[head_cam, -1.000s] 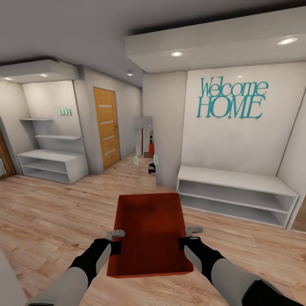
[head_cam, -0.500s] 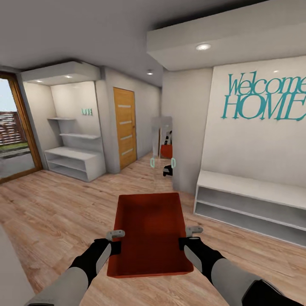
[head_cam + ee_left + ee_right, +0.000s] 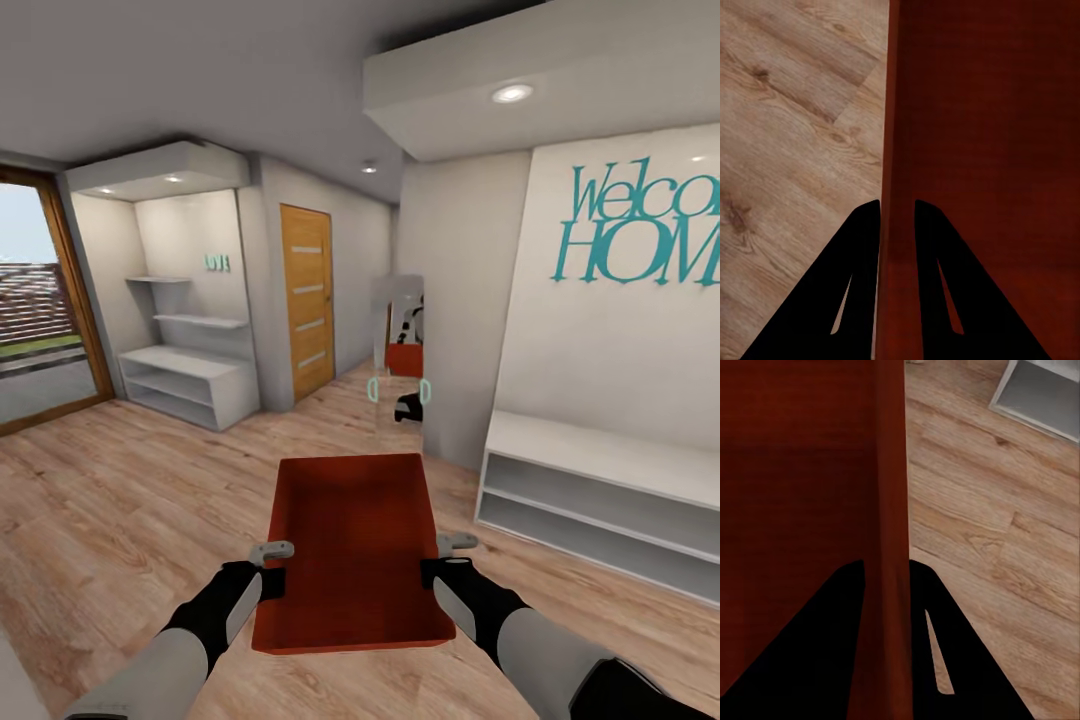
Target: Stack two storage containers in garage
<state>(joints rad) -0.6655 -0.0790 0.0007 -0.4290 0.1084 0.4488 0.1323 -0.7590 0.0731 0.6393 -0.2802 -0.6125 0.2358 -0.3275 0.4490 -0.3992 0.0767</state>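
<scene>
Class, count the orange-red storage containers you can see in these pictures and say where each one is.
1: an orange-red rectangular open-top storage container, carried in front of the robot above the light wood plank floor. A mirror ahead reflects something orange-red. The second container may be elsewhere.

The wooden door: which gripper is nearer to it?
Left. The left gripper holds the container on the wooden door side; the right gripper grips the opposite side.

Bin [image 3: 352, 545] sits out front between both arms, door [image 3: 307, 300] ahead left, low shelf [image 3: 600, 500] off to the right.
</scene>
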